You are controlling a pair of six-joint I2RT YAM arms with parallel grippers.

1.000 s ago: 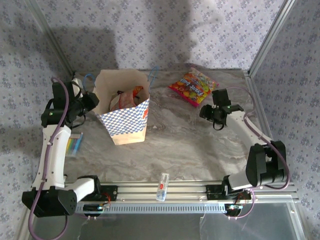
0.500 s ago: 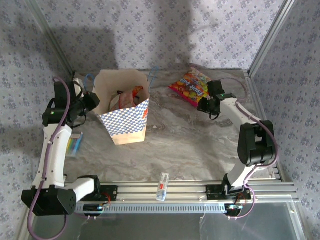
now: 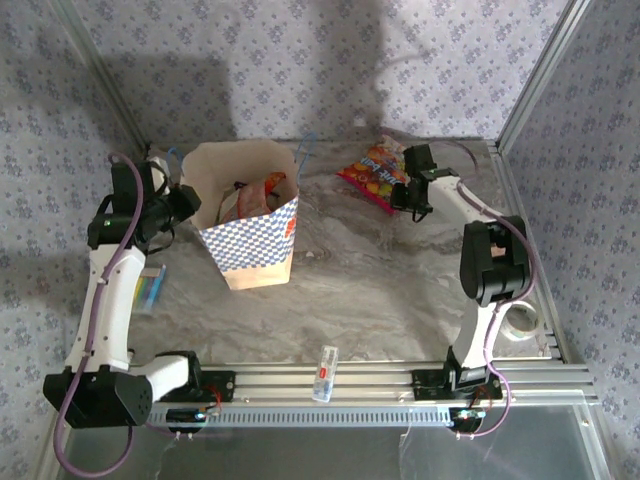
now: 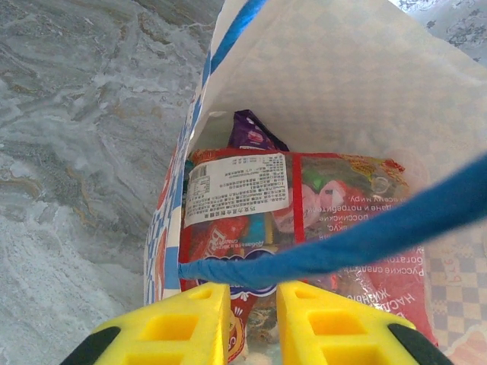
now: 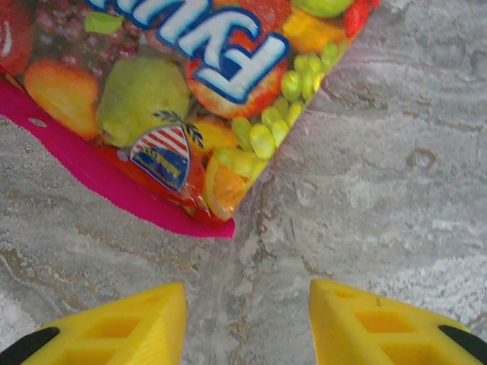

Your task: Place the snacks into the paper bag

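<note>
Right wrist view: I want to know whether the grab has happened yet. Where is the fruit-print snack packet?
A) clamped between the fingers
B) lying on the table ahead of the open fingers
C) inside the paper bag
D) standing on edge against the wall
B: the fruit-print packet lies flat on the table, just ahead of the right gripper, whose fingers stand apart with nothing between them.

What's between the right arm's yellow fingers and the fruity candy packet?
Just bare marbled table between the right gripper and the fruit packet, seen in the right wrist view.
</note>
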